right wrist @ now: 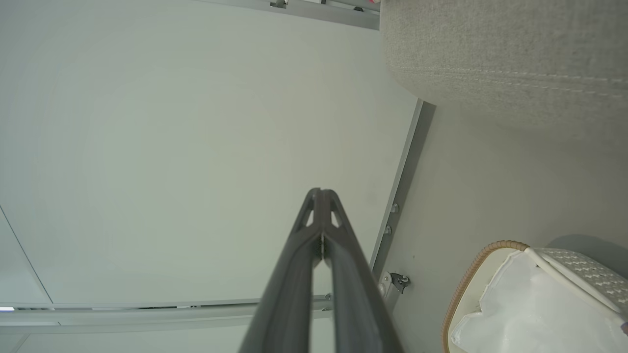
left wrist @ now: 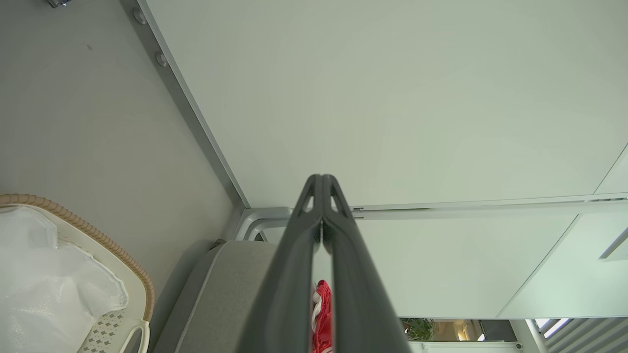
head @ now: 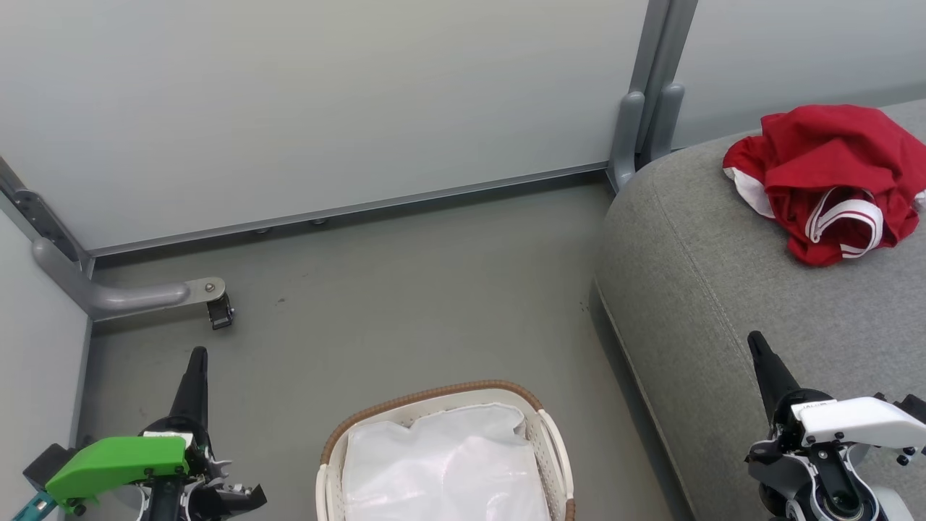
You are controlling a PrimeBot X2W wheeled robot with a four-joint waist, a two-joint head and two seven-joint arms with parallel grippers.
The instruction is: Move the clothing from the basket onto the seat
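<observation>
Your red clothing lies bunched on the seat, ahead and to the right of both arms, its heap spreading roughly across the cushion. The right gripper is the nearer one. The basket, low between the arms, holds its white liner. Right and left gripper alike sit low, pointing forward, fingers pressed together on nothing. By the look of it, the task is still to be done.

I saw the basket on the floor straight ahead, its liner inside. The seat stood to its right, the clothing heaped on top, towards the back. A wall ran behind both.
</observation>
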